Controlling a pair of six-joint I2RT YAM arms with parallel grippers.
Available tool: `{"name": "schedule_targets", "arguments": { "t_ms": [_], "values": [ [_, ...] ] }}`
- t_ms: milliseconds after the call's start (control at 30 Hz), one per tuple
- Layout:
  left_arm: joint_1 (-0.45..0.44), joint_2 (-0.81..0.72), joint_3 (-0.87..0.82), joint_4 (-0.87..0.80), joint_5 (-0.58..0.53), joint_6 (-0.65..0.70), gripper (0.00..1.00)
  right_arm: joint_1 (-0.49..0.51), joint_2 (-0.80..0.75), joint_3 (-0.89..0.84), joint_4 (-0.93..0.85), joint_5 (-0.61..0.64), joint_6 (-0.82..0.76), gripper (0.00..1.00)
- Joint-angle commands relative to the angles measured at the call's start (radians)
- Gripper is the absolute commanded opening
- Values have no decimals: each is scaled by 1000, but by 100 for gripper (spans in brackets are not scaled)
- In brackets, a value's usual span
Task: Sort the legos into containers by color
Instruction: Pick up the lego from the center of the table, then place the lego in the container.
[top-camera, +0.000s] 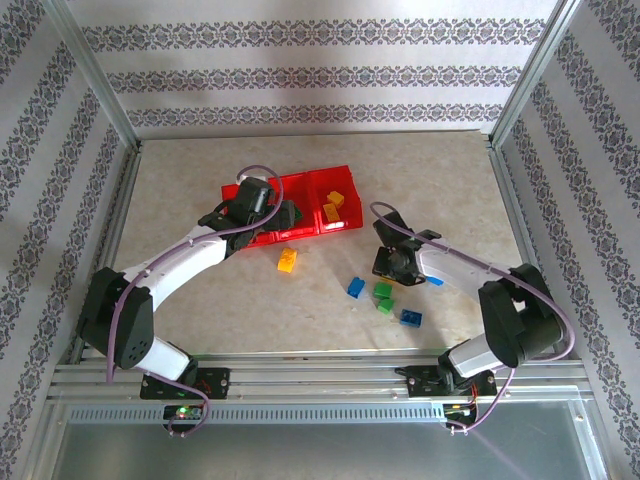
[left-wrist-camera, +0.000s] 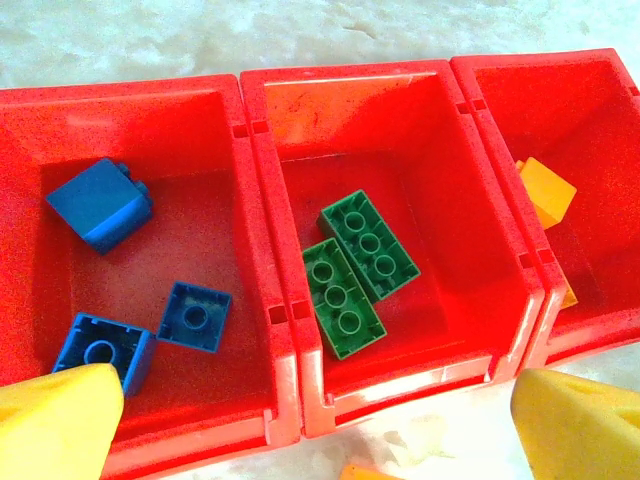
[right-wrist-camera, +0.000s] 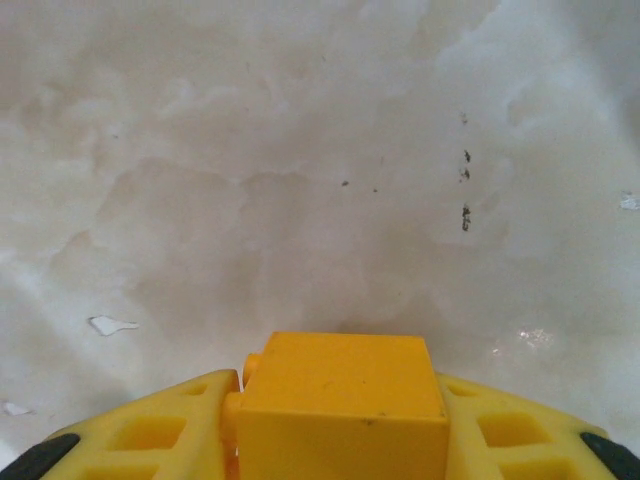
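Grip on yellow brick (right-wrist-camera: 340, 390): right gripper (right-wrist-camera: 340, 455) clamps both its sides, and the brick's base is cut off below. Left gripper (left-wrist-camera: 310, 420) spread wide, red tray (left-wrist-camera: 285, 330) directly ahead; its orange brick (left-wrist-camera: 545, 190), ahead-right, is partly hidden behind a wall.

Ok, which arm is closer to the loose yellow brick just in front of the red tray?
Left. The left fingers hang over the tray's near edge, just beyond that brick; the right fingers, well to its right, grip another yellow brick.
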Motion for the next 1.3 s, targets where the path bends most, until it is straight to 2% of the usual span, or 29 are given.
{"name": "schedule_targets", "arguments": {
  "t_ms": [0, 167, 333, 767, 1000, 1100, 1267],
  "values": [
    [11, -43, -21, 14, -39, -5, 100, 3, -46, 12, -21, 26, -20, 31],
    [10, -76, -48, 27, -68, -13, 100, 30, -61, 81, -13, 46, -62, 30],
    [13, -97, -72, 37, -58, -19, 100, 53, 8, 222, -4, 49, -135, 30],
    [11, -203, -189, 104, 3, -32, 100, 89, 428, 707, -24, 73, -315, 30],
    [10, -233, -229, 111, 62, -51, 100, 62, 555, 812, -27, 83, -319, 33],
    [7, -236, -249, 125, 83, -62, 100, 57, 580, 828, -20, 79, -320, 38],
    [4, -233, -255, 121, 99, -60, 100, 55, 597, 857, -25, 81, -324, 55]
  ]
}}
